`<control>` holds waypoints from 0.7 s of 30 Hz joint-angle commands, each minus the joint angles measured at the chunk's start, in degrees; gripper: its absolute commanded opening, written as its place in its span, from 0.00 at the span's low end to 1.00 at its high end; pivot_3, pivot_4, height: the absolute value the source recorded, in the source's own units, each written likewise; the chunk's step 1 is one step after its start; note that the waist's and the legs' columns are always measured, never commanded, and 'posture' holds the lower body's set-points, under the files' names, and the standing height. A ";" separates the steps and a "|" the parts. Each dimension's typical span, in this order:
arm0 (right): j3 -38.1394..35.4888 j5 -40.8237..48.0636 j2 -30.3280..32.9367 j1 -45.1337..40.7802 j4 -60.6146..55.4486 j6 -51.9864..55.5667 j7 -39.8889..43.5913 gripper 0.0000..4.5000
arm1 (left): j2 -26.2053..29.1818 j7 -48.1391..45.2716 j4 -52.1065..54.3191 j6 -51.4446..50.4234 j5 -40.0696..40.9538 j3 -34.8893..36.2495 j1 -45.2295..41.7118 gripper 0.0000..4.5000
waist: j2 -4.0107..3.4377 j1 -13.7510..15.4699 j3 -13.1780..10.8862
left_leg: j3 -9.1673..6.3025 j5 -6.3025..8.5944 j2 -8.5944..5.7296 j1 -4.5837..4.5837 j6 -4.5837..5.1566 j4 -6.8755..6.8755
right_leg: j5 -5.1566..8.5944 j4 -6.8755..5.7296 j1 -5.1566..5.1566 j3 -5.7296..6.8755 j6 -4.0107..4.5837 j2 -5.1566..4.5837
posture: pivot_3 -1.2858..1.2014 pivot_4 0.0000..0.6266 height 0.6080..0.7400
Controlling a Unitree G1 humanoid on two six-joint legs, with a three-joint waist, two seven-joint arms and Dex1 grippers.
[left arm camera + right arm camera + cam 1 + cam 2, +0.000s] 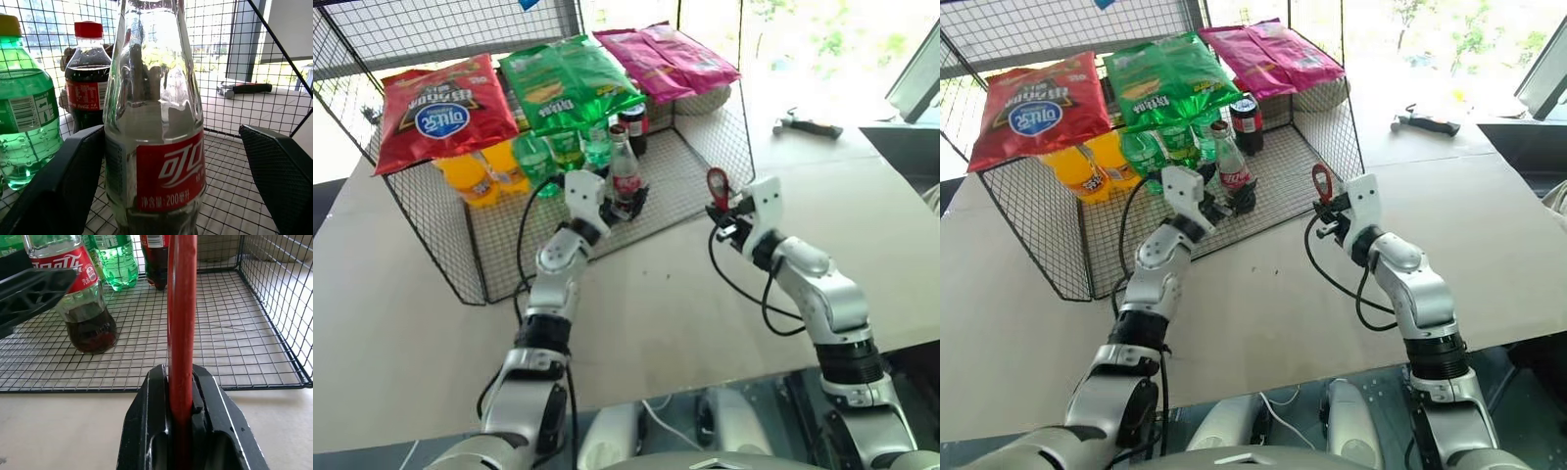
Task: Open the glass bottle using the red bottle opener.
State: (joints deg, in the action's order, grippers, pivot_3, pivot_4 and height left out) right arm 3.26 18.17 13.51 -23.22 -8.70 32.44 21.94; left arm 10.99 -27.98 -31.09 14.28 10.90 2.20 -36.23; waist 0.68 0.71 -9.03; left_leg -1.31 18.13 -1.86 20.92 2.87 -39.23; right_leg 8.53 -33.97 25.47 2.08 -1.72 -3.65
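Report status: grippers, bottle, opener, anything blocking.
Left gripper open, fingers either side of the glass bottle, not closed. Right gripper shut on the red bottle opener, upright, outside the wire basket. Green bottles crowd close behind.

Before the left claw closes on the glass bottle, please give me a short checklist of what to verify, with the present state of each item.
1. Left claw is open wide enough for the glass bottle: ok, one finger stands on each side of the bottle.
2. Fingers are at the level of the bottle's body, not the neck: ok, they flank the red label.
3. Bottle stands upright on the wire basket floor: ok.
4. Right claw holds the red bottle opener firmly: ok, shut on the handle, ring head pointing up.
5. Neighbouring green bottle is free of the left finger: cannot tell.
6. Cap is still on the bottle: ok.
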 commanded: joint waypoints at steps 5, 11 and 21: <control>0.17 -0.76 -1.07 -0.42 -2.69 -1.80 -0.25 0.00 | -1.27 0.94 -14.54 4.80 -1.79 1.08 -9.50 0.99 | 0.01 0.00 0.00 | -0.02 0.00 -0.02 0.00 0.01 -0.02 | -0.01 -0.01 -0.01 0.02 -0.02 0.00 | 0.52 0.24 0.96; -0.26 -1.41 -1.11 -0.73 -2.41 -2.26 -0.20 0.00 | -1.56 0.79 -14.82 5.74 -1.61 1.55 -9.35 0.63 | 0.01 -0.04 0.01 | -0.05 0.00 0.00 0.01 0.01 0.00 | -0.01 -0.01 0.00 0.04 -0.02 0.00 | 0.52 0.24 0.96; -3.74 -2.40 0.75 -2.27 -0.63 -4.42 -1.02 0.00 | 0.75 -3.98 17.87 -6.07 3.35 -0.18 5.95 0.63 | 0.00 -0.75 0.00 | -0.02 0.00 0.04 0.14 0.00 0.00 | -0.02 -0.04 0.18 -0.03 -0.02 -0.03 | 0.52 0.24 0.96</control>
State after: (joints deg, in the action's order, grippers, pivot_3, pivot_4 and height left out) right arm 1.42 15.89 13.51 -24.18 -8.25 29.74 21.26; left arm 10.74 -31.37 -21.65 10.13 12.72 2.08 -31.27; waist 0.68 -0.04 -9.02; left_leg -1.35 18.13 -1.82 21.06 2.87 -39.23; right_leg 8.51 -34.02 25.65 2.05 -1.74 -3.69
